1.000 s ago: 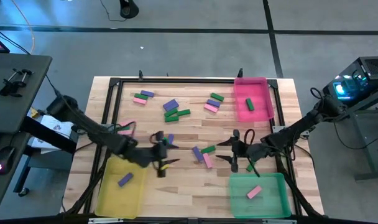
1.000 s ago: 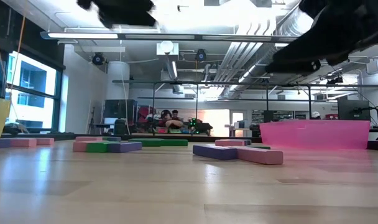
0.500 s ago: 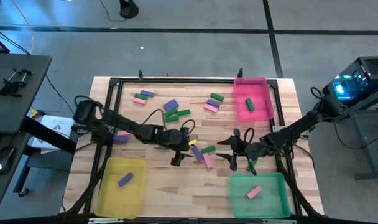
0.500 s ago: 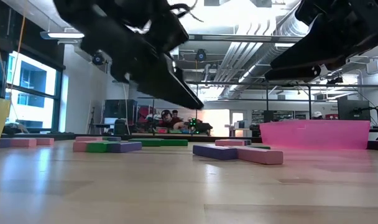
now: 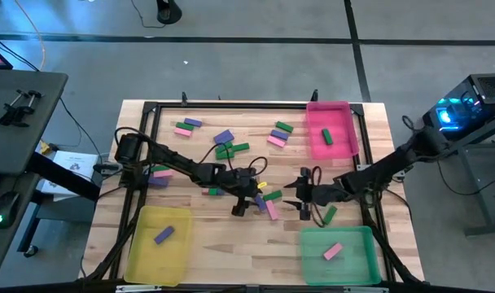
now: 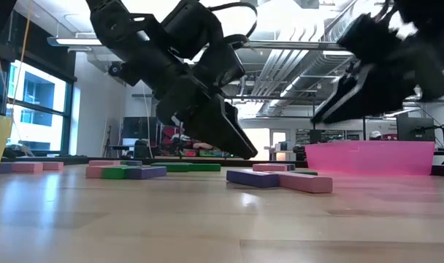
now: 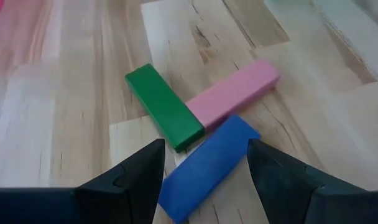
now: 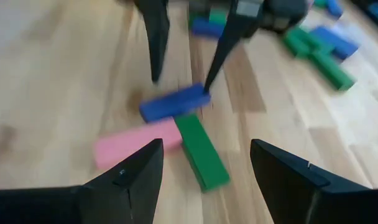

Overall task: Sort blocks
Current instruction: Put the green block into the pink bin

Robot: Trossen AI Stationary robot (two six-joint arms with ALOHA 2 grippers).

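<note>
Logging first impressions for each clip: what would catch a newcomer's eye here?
Both grippers converge mid-table on one small cluster: the open left gripper poised over a purple block that touches a green block and a pink block, the open right gripper facing it. Translucent trays sit at the edges, like the yellow tray.

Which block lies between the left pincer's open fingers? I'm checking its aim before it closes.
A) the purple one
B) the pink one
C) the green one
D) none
A: in the left wrist view the purple block reaches into the gap of the left pincer, while the green block and the pink block lie beyond it.
</note>
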